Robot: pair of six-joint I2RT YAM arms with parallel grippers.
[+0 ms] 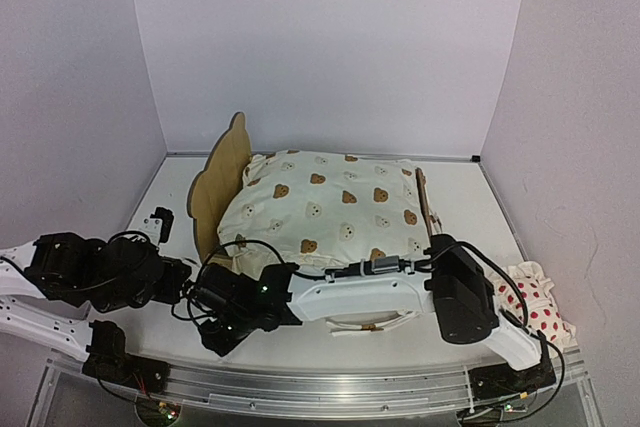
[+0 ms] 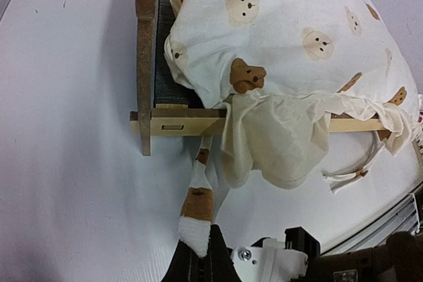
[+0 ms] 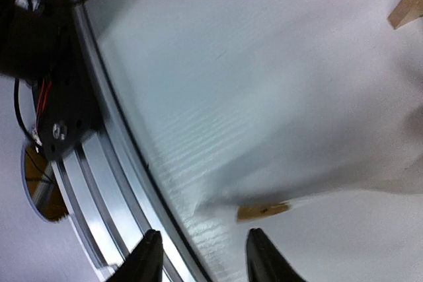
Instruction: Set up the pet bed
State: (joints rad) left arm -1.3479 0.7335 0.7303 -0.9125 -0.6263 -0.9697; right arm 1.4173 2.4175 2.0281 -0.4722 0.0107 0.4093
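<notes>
Beyond the left gripper lies the pet bed.

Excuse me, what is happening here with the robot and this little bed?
Two robot arms are setting up a pet bed. The cushion already lies on it. The left gripper is shut on a cushion tie in front of the bed. The right gripper is open and empty, near the front edge of the table. A dotted pillow lies to the right, off the bed.

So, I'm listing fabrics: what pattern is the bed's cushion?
The cushion is cream with brown and pale bear faces; left wrist view shows it best.
</notes>
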